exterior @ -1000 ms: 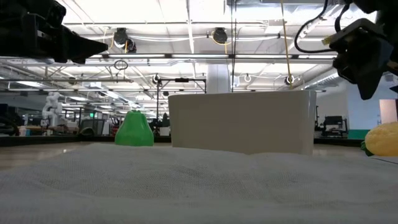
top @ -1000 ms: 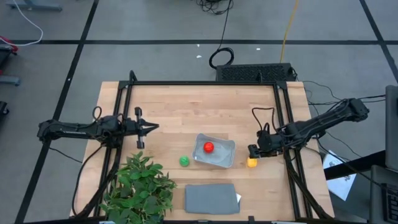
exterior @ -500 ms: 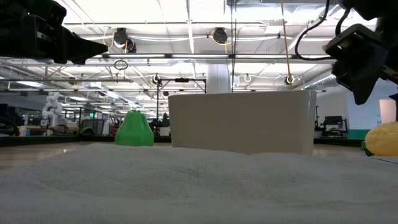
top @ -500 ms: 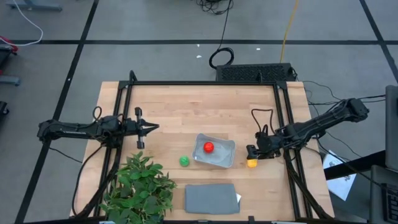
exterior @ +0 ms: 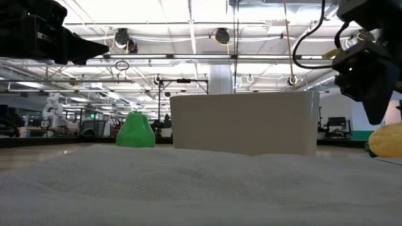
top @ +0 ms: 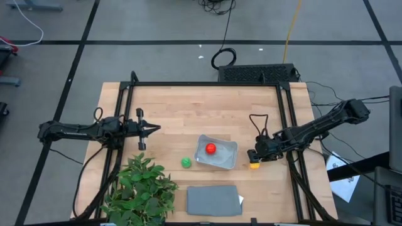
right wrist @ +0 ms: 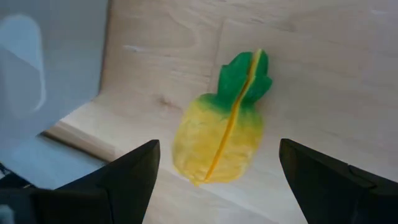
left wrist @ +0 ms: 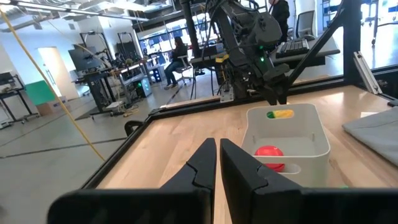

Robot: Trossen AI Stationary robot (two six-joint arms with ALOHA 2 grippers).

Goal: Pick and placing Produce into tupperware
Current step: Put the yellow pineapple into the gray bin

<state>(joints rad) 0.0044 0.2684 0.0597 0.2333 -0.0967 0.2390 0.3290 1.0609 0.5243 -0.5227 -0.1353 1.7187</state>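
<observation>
The grey tupperware (top: pixel 217 154) stands mid-table with the red round produce (top: pixel 210 148) inside it. The green round produce (top: pixel 186 162) sits on the wood just left of it. The yellow produce with the green top (right wrist: pixel 222 135) lies on its side on the table right of the tupperware. My right gripper (right wrist: pixel 217 149) hangs open above it, slanting down, one finger on either side and clear of it; the low view shows the gripper (exterior: pixel 370 75) above the yellow piece (exterior: pixel 386 141). My left gripper (top: pixel 151 128) waits shut and level at the table's left.
A large leafy plant (top: pixel 141 188) stands at the near left corner. A flat grey rectangle (top: pixel 213 199) lies near the front edge. Black frame rails (top: pixel 286 119) run along the table's sides and back. Bare wood lies behind the tupperware.
My right gripper has sunk toward the yellow produce, edging a little toward the near edge, and its fingers stay open. Nothing on the table has moved.
</observation>
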